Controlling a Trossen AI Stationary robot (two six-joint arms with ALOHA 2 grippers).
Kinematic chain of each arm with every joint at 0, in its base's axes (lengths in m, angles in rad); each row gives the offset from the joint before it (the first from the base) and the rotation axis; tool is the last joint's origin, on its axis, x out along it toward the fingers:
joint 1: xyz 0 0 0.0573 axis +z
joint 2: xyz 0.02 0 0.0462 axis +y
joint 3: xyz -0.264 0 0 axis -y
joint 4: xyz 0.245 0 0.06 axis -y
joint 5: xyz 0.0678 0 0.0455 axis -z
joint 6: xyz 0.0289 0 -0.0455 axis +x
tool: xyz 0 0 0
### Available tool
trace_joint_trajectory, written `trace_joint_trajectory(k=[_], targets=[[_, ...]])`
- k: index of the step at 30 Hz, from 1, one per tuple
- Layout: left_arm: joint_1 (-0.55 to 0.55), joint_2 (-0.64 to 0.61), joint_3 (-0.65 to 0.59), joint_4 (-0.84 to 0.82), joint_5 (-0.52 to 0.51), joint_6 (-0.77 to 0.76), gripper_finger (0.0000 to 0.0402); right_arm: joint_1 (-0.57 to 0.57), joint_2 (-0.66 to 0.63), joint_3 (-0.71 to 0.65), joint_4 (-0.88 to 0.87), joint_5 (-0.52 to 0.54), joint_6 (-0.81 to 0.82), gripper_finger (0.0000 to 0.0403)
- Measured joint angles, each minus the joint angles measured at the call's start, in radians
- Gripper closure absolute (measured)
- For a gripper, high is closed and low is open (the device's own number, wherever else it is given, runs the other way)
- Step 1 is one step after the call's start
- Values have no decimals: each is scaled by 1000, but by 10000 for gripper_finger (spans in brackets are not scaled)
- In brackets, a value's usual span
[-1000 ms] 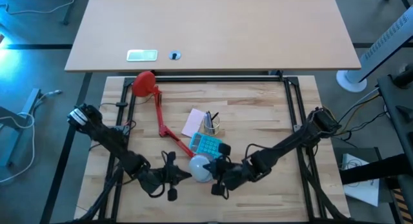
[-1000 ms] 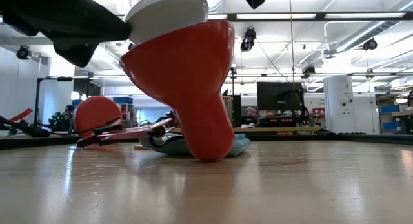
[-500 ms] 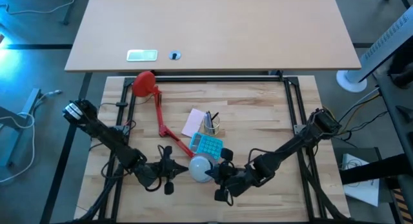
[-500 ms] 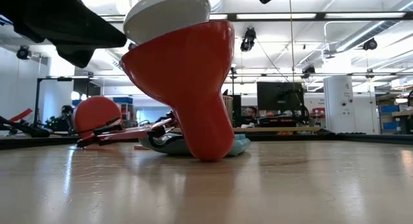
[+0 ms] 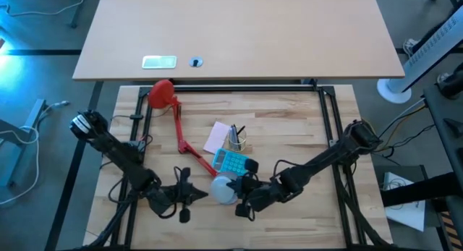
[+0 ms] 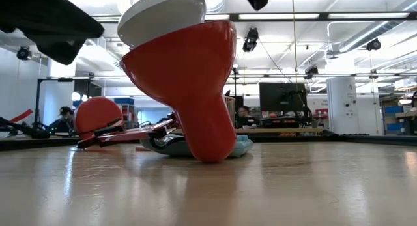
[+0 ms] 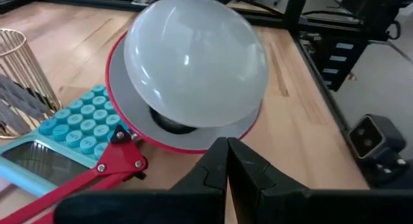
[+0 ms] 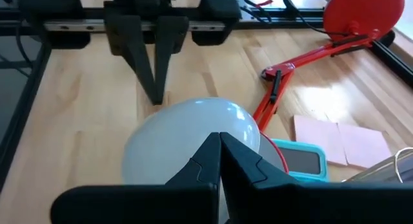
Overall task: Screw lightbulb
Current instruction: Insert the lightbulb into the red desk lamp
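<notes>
1. The lightbulb [image 7: 195, 68] sat dome-up in the mouth of the red lamp shade [image 7: 139, 135], which lay tilted on the desk [image 5: 304, 139] just beside the blue calculator [image 5: 233, 162]. In the low view the white dome [image 6: 164, 14] stood proud of the shade's rim [image 6: 186, 70].
2. Left gripper [image 5: 189, 196] was close beside the shade, on the side away from the calculator. Its jaws were pressed together in the left wrist view and held nothing; the tips pointed at the shade's rim, short of the bulb.
3. Right gripper [image 5: 242, 195] was just beside the shade on the opposite side from the left gripper. In the right wrist view its jaws looked closed, tips meeting in front of the dome; whether they touched the bulb could not be told.
4. Handling judgement: bulb likely light, thin-walled, smooth and slippery on the dome, so fragile under a hard pinch. Best hold probably low on the dome's widest part with gentle pressure, while the shade is steadied against turning.
5. Hidden: the bulb's neck and screw base were down inside the shade, so thread engagement could not be checked. The socket was not visible either.
6. The lamp's red base [image 5: 160, 93] lay well apart from the shade, joined by the red arm [image 5: 178, 128].
</notes>
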Motion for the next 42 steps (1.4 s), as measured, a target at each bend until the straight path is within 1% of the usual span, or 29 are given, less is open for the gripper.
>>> trace_joint_trajectory(k=[14,20,22,24,26,28,32,36,42], targets=[[108,0,0,17,-41,113,401,24,11,0,23,-43,18,403],[123,-19,0,-2,-38,160,401,36,11,5,43,-64,18,403],[121,-38,0,-30,-33,149,401,39,10,8,46,-63,12,403],[106,-68,0,-91,-15,111,401,39,7,8,45,-61,12,403],[86,-94,0,-119,12,66,401,39,4,8,45,-37,9,403],[56,-111,0,-123,15,46,401,39,2,8,45,-7,9,403],[6,-109,0,-11,20,72,401,26,2,7,39,25,0,403],[4,-66,0,104,18,128,401,10,2,1,35,26,-1,403],[38,-27,0,133,8,147,401,10,2,1,29,22,-1,403]])
